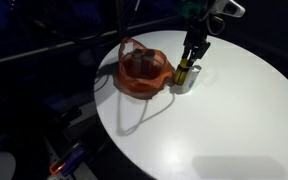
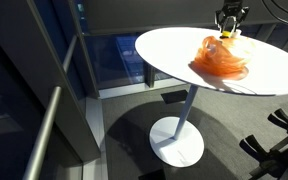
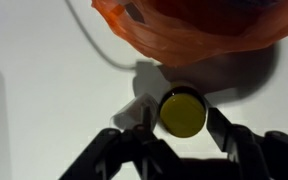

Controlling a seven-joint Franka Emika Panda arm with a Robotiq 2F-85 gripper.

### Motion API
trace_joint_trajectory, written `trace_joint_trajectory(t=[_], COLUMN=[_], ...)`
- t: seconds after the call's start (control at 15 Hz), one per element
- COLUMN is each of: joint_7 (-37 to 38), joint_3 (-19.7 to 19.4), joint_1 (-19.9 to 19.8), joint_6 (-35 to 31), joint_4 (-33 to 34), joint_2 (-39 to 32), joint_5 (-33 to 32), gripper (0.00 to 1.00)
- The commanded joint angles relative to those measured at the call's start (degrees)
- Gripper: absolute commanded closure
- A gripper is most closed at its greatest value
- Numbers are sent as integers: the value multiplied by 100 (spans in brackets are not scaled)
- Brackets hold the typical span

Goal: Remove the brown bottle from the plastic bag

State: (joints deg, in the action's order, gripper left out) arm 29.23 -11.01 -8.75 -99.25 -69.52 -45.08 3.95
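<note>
Arm comes straight down from above, gripper [image 1: 190,66] vertical over round white table [image 1: 224,120]. Open fingers straddle brown bottle [image 3: 183,113], level with its yellow cap. One bottle, one orange plastic bag [image 1: 142,72]. Bottle stands upright outside bag, at bag's 3 o'clock, just beside it. Can't tell what's inside bag.
</note>
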Motion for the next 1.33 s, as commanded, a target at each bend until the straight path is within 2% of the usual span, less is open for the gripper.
trace_joint_trajectory(t=[0.0, 0.13, 0.87, 1.13, 1.27], joint_7=[5, -109, -1530, -1906, -2051], joint_3=[13, 59, 440, 486, 498], joint_1=[-16, -23, -22, 56, 95], joint_6=[339, 393, 1030, 1223, 1109], joint_4=[308, 288, -82, -449, -769], joint_2=[-20, 66, 824, 1293, 1605], joint_5=[28, 56, 59, -39, -57], gripper=[6, 0, 0, 0, 0])
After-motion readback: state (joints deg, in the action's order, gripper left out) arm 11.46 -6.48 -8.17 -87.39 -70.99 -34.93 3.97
